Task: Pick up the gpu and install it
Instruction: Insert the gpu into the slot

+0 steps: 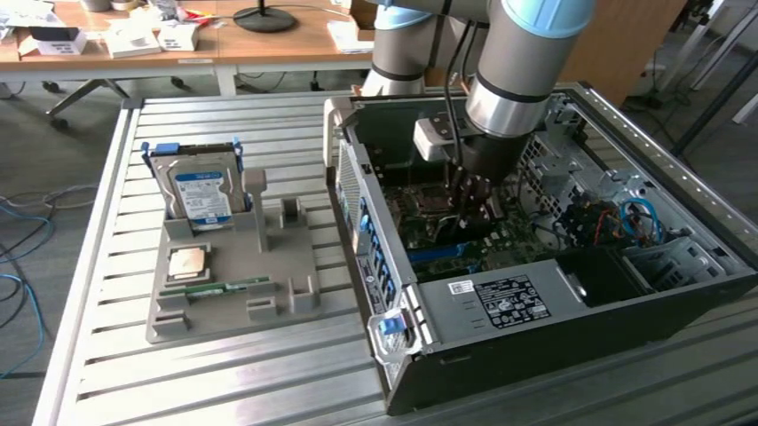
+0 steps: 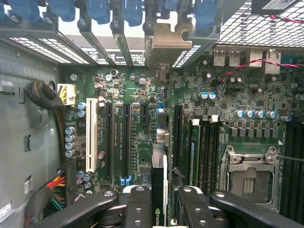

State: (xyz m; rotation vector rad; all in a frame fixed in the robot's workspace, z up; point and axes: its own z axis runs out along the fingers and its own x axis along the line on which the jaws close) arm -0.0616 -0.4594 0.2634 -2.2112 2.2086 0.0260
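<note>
- My arm (image 1: 521, 62) comes down from the top of the exterior view, wrist nearly vertical, and reaches into the open computer case (image 1: 498, 373) on the table (image 1: 106, 355).
- My gripper (image 2: 164, 192) points straight down at the motherboard (image 2: 128, 90), its black fingers (image 2: 137, 209) clamped on the gpu (image 2: 158, 178).
- The gpu stands on edge between my fingers, above the motherboard, with long black slots on one side and the memory slots (image 2: 204, 142) on the other. Its metal bracket (image 2: 164, 40) sits at the case's rear openings, among the blue latches (image 2: 128, 9). I cannot tell whether it is seated in a slot.
- On the exterior view's left, a grey holder (image 1: 225, 311) carries a hard drive (image 1: 201, 191) standing upright. Its blue label is too small to read.
- On the gpu's edge near my fingers is a small green-and-white mark that looks like the NVIDIA logo (image 2: 156, 219).
- A black-and-white label (image 1: 503, 300) lies on the grey box inside the case, and its print is illegible.
</note>
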